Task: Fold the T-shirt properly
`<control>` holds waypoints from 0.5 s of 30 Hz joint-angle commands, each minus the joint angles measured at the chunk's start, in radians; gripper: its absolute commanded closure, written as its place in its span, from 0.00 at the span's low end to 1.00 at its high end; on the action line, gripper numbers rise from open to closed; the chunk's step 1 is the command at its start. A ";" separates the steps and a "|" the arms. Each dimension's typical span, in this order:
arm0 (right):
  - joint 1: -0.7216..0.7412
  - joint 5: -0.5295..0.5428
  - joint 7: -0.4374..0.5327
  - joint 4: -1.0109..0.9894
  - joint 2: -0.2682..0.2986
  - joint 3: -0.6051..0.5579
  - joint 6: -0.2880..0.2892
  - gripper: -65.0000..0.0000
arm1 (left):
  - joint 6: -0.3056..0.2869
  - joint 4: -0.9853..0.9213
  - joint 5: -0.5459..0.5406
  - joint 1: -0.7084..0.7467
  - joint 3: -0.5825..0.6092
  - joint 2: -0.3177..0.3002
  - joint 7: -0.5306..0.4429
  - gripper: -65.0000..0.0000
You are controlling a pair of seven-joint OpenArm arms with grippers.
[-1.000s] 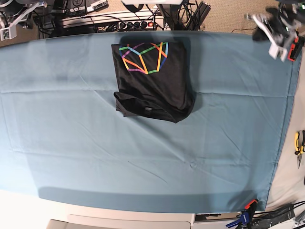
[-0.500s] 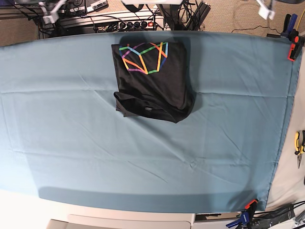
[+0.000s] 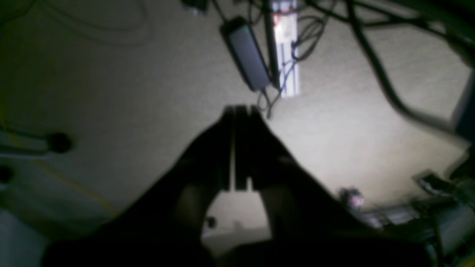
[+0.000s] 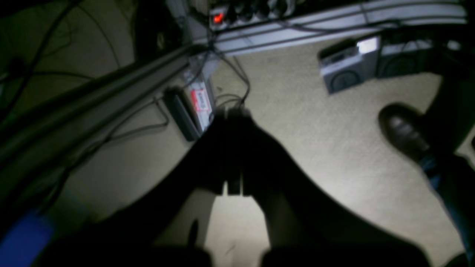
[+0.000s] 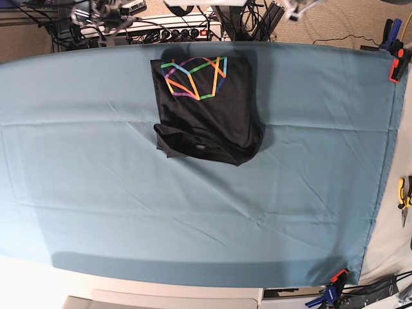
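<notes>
The T-shirt [image 5: 207, 109] lies folded into a rough rectangle in the upper middle of the base view, on the teal cloth [image 5: 96, 193] that covers the table. Its coloured line print [image 5: 193, 78] faces up near the shirt's top edge, close to the top edge of the cloth. The bottom edge of the shirt is bunched, with a loose flap of fabric showing at its lower left. Nothing touches the shirt.

The left gripper [image 3: 237, 111] fills the lower middle of its wrist view, jaws together with only a thin slit between them, holding nothing. Beyond it is beige carpet with a dark power brick [image 3: 246, 55] and cables at the top of the frame.

The right gripper [image 4: 232, 111] is likewise dark and central in its view, jaws together and empty. It points at carpet, with a power strip [image 4: 219, 16] showing a red light in the upper middle and a dark shoe [image 4: 402, 129] at the right edge.

In the base view, orange clamps [image 5: 394, 67] sit at the cloth's upper right and lower right corners, and pliers [image 5: 403, 196] lie at the right edge.
</notes>
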 commanded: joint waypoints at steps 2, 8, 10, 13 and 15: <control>0.019 -0.049 0.092 -0.066 -0.003 -0.025 -0.050 1.00 | 0.038 -0.091 0.008 -0.051 0.037 0.021 -0.045 1.00; 0.079 -0.114 0.309 -0.274 -0.034 -0.140 -0.191 1.00 | 0.116 -0.384 0.032 -0.202 0.058 0.082 -0.130 1.00; 0.098 -0.074 0.309 -0.316 -0.041 -0.169 -0.240 1.00 | 0.117 -0.447 0.019 -0.234 0.058 0.092 -0.126 1.00; 0.120 0.045 0.231 -0.338 -0.047 -0.180 -0.266 1.00 | 0.146 -0.510 -0.014 -0.267 0.058 0.105 -0.090 1.00; 0.132 0.075 0.181 -0.338 -0.052 -0.178 -0.277 1.00 | 0.160 -0.536 -0.016 -0.284 0.058 0.113 -0.046 1.00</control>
